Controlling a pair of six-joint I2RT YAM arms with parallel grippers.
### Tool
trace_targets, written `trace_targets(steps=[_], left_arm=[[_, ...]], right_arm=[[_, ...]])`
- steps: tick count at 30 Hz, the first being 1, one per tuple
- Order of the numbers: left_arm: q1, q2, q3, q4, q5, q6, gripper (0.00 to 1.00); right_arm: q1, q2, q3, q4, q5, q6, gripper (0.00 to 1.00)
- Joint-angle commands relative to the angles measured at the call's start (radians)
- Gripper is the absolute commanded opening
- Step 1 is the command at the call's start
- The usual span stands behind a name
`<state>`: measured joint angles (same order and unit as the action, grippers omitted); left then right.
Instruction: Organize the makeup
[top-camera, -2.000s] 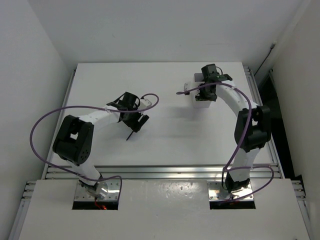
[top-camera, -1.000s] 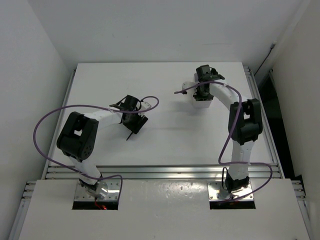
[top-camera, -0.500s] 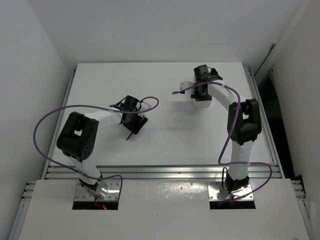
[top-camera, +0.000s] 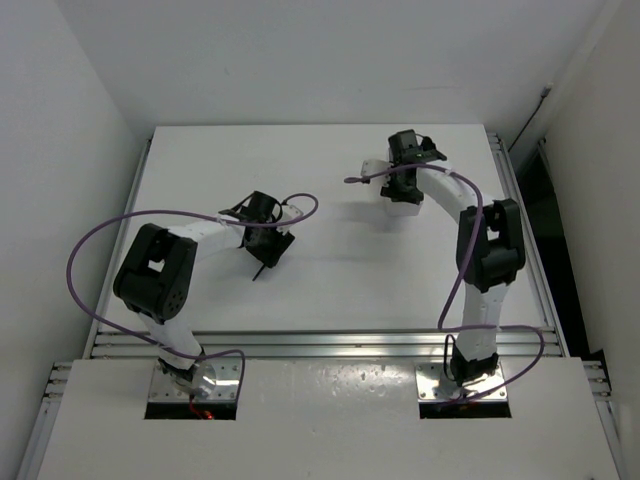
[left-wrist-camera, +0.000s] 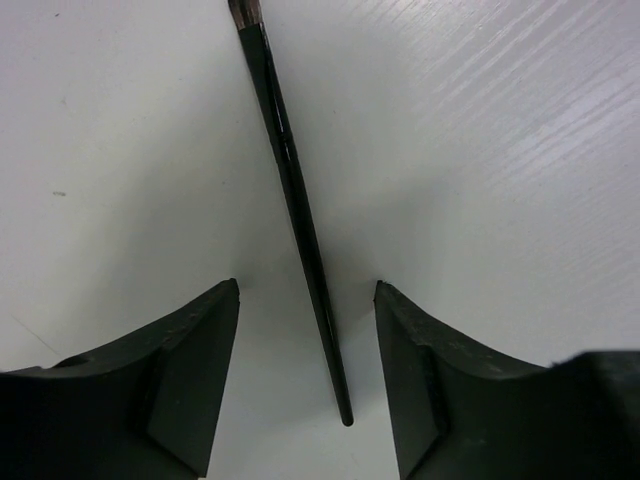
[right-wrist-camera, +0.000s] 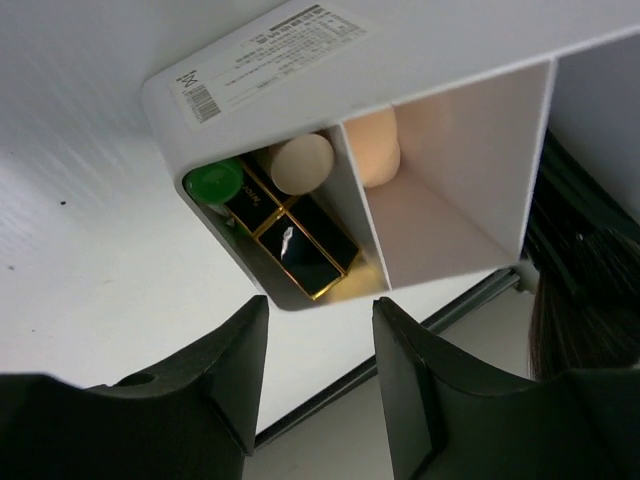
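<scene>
Left jaws: apart, straddling the thin black stick (left-wrist-camera: 300, 220) flat on the worktop (left-wrist-camera: 520, 150), not touching. They've started narrowing, so you're about to pick. Right jaws: just spread, empty, over the white box (right-wrist-camera: 300, 40). Black-and-gold case (right-wrist-camera: 295, 250) and green tube (right-wrist-camera: 213, 183) stand in the compartment just beyond them, so that drop looks done.

On the outer wall of the white box (right-wrist-camera: 470, 30) I see a printed label (right-wrist-camera: 270, 55). It carries several lines of fine black print, too small for me to read a single word. At the label's end nearest the box's rounded corner stands a barcode (right-wrist-camera: 203, 102), and beside it a small mark (right-wrist-camera: 190, 78) that looks like a W; I cannot make out any digits. Inside the box's corner compartment, the black-and-gold case (right-wrist-camera: 300, 250) bears a short line of gold lettering, likewise too small to read.
</scene>
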<state>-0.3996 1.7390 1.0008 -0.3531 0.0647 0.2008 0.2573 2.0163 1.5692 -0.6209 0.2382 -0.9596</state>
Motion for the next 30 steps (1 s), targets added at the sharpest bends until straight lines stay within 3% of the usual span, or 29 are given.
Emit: trace_targets(steps=[1, 10, 12, 17, 24, 30], left_arm=[[0.001, -0.018, 0.007, 0.009, 0.041, 0.005, 0.61], [-0.008, 0.065, 0.027, 0.0, 0.06, 0.005, 0.53], [-0.008, 0.089, 0.027, -0.01, 0.087, 0.014, 0.44], [0.01, 0.166, 0.081, -0.075, 0.11, 0.037, 0.0], [0.045, 0.188, 0.111, -0.084, 0.152, 0.017, 0.0], [0.111, 0.151, 0.257, -0.084, 0.184, -0.017, 0.0]], right_arm=[[-0.007, -0.106, 0.032, 0.024, 0.0, 0.114, 0.47], [-0.013, -0.22, -0.029, 0.021, -0.027, 0.242, 0.49], [-0.018, -0.252, -0.035, 0.021, -0.036, 0.288, 0.51], [-0.047, -0.333, -0.083, 0.03, -0.12, 0.433, 0.55], [-0.053, -0.464, -0.204, 0.11, -0.149, 0.505, 0.56], [-0.118, -0.557, -0.337, 0.226, -0.256, 0.695, 0.56]])
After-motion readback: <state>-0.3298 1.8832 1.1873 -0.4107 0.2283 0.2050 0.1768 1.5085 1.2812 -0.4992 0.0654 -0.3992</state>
